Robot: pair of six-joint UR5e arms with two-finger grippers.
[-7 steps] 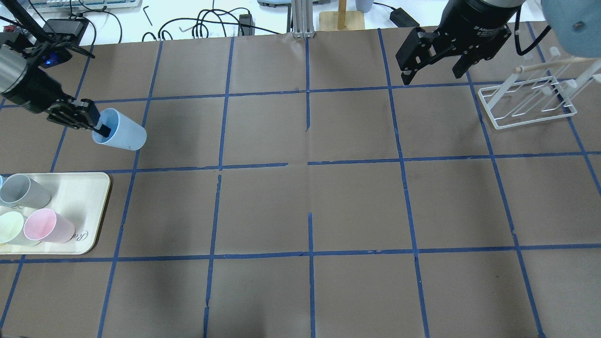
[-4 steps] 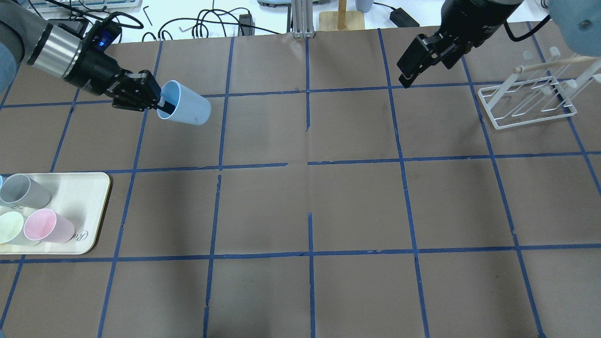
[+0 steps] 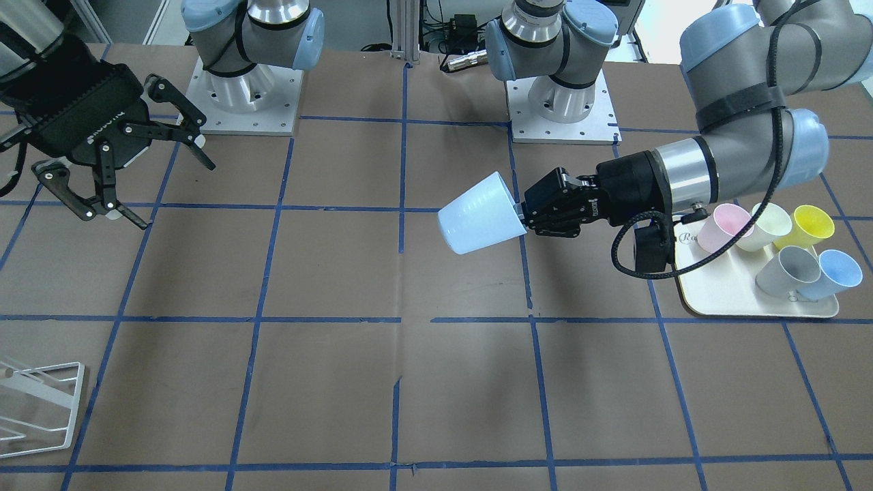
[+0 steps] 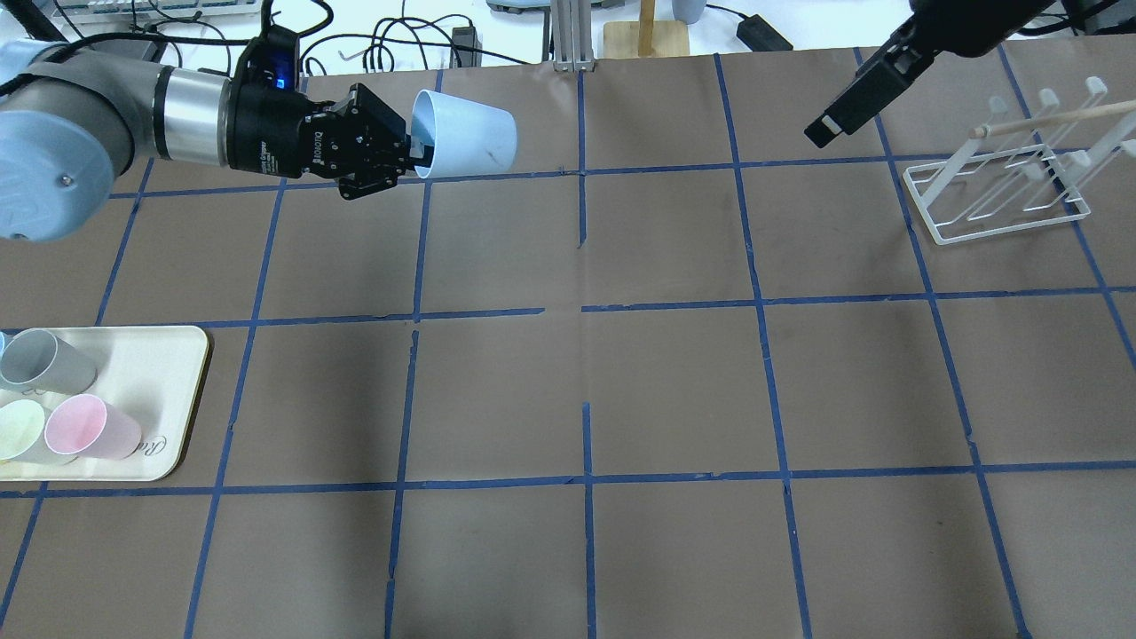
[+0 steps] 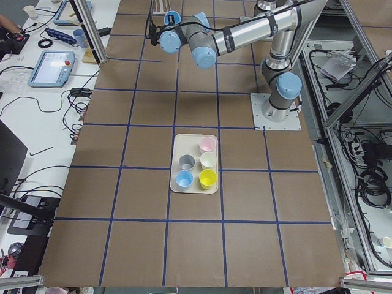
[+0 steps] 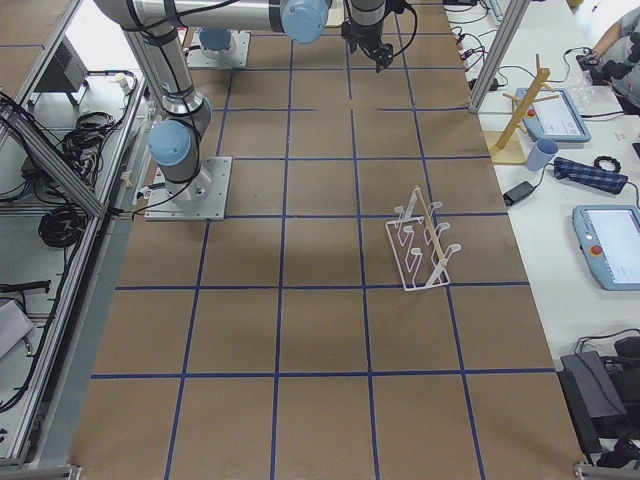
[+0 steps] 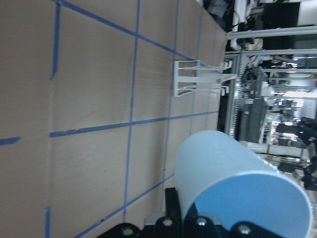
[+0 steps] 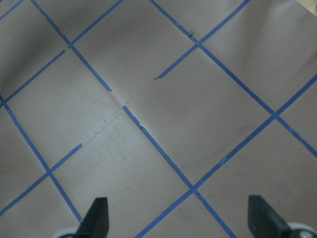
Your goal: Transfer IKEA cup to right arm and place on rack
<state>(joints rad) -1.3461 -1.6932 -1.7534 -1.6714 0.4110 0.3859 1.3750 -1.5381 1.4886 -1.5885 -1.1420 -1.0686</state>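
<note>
My left gripper is shut on the rim of the IKEA cup, a pale powder-blue tumbler. It holds the cup on its side in the air over the far middle of the table, with the base pointing towards my right side. The same grip shows in the front-facing view, with the left gripper on the cup. The cup shows at the lower right of the left wrist view. My right gripper is open and empty, raised at the right side, well apart from the cup. Its fingertips show wide apart. The white wire rack stands at the far right, bare.
A cream tray at my front left holds grey, pink, cream, yellow and sky-blue cups. A wooden stand and cables lie beyond the table's far edge. The arm bases sit at my side.
My left arm has carried the cup up and to the right, from near the left edge to the far middle. My right gripper has turned but barely moved from its place.
</note>
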